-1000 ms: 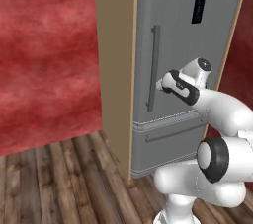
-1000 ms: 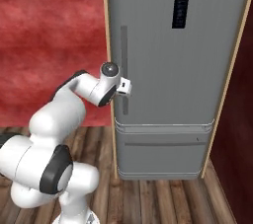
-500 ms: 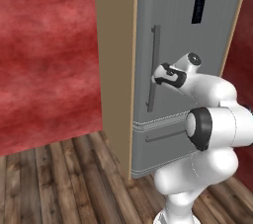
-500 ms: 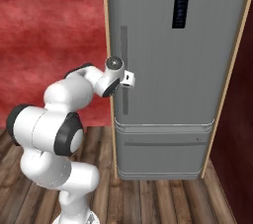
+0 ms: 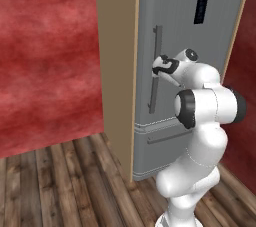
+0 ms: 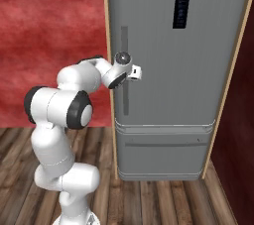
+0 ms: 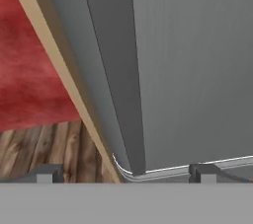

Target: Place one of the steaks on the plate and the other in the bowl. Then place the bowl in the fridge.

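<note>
The tall grey fridge [image 5: 200, 46] [image 6: 188, 95] stands shut, its door [image 7: 197, 70] close before the hand. My gripper [image 5: 159, 66] [image 6: 136, 73] [image 7: 123, 172] is open at the door's long vertical handle [image 5: 155, 91] [image 6: 125, 40], about halfway up the bar. In the hand view the dark handle bar [image 7: 118, 80] runs between the two fingertips [image 7: 47, 171], which stand wide apart on either side of it without touching. The steaks, the plate and the bowl are out of view.
A tan wood panel [image 5: 117, 71] [image 6: 110, 120] frames the fridge's left side, with a red wall [image 5: 45, 56] beyond it. A lower drawer front [image 6: 163, 144] sits under the door. Wooden floorboards [image 5: 60, 186] spread in front.
The hand has moved left and slightly up, closer in front of the handle. The elbow has swung up in front of the fridge. The jaws stayed open.
</note>
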